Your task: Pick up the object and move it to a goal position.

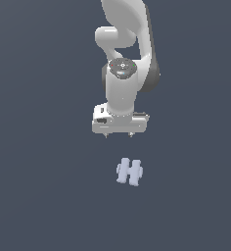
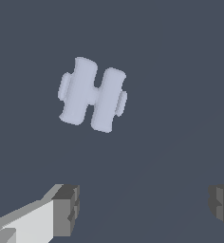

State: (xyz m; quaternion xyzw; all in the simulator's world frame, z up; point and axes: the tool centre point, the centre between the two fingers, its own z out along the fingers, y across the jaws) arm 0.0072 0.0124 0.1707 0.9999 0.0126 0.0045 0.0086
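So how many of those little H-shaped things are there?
1. The pale lavender H-shaped piece lies alone on the dark floor, just in front of the robot's open gripper and not between its fingers. The arm might hide a bit of floor behind it.

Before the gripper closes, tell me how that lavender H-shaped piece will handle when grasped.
The H-shaped piece looks rigid, so it probably won't flex. Its bars are rounded, so it could slip or twist between flat pads. It lies flat, so rolling seems unlikely. The gripper stands open, wider than the piece.

Only a plain dark slate-blue surface (flat, no marks) w/ nothing else.
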